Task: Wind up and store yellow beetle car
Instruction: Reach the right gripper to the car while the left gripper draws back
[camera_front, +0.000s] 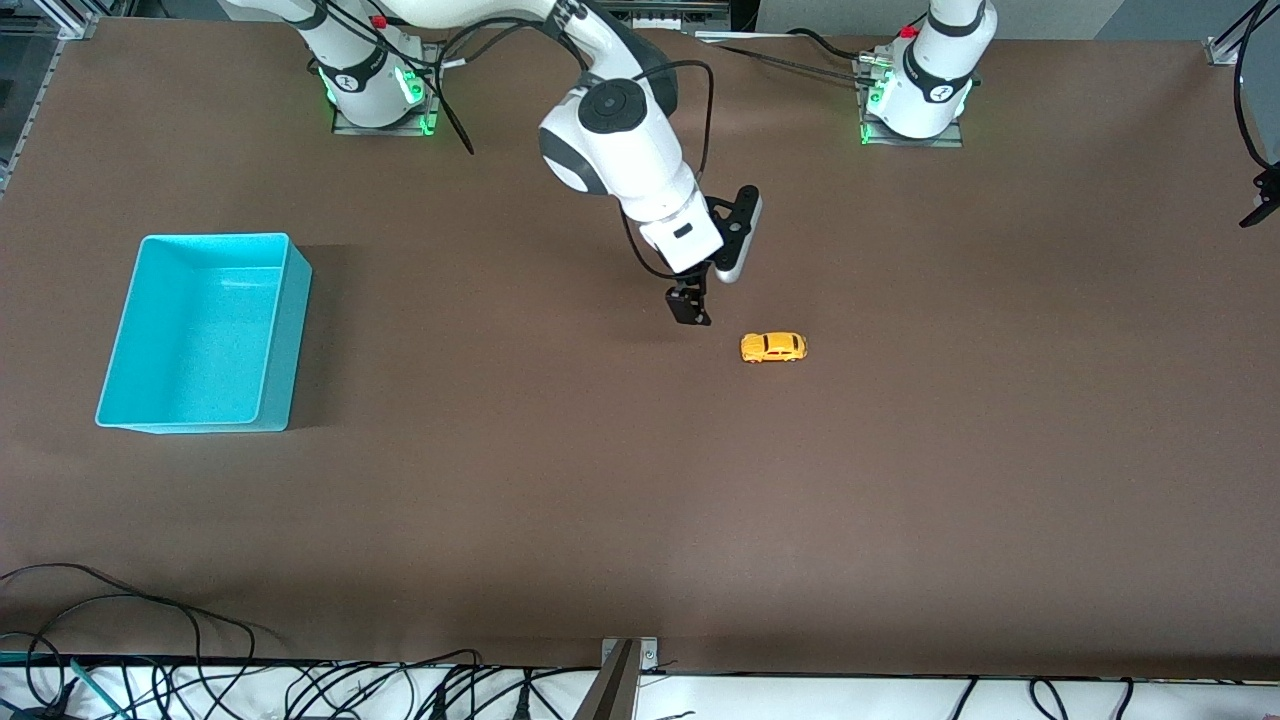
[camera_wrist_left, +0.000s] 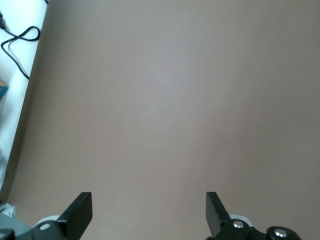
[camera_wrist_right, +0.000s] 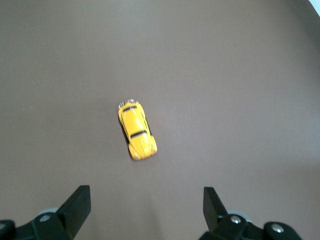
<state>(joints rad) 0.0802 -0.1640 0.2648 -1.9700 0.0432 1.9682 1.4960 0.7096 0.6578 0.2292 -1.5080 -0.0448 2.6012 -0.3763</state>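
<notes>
Fingers of our right gripper (camera_wrist_right: 141, 207) are spread over the brown table (camera_front: 640, 500), just beside the tiny yellow beetle car (camera_front: 773, 347) mid-table; descending off-centre could knock it rolling. Our left gripper (camera_wrist_left: 149, 212) is moving, fingers spread, well apart from the turquoise plastic bin (camera_front: 285, 330)

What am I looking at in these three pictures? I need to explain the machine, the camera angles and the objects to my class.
Two white robot arms stand at a brown table. One picture looks down from a high camera facing them; the other two come from cameras on each arm's wrist. The right gripper hangs open over the table beside a tiny yellow toy beetle car, which its wrist camera also sees. The left gripper, open too, moves over bare table at the left arm's end. A turquoise plastic bin sits toward the right arm's end. Nothing is held.
</notes>
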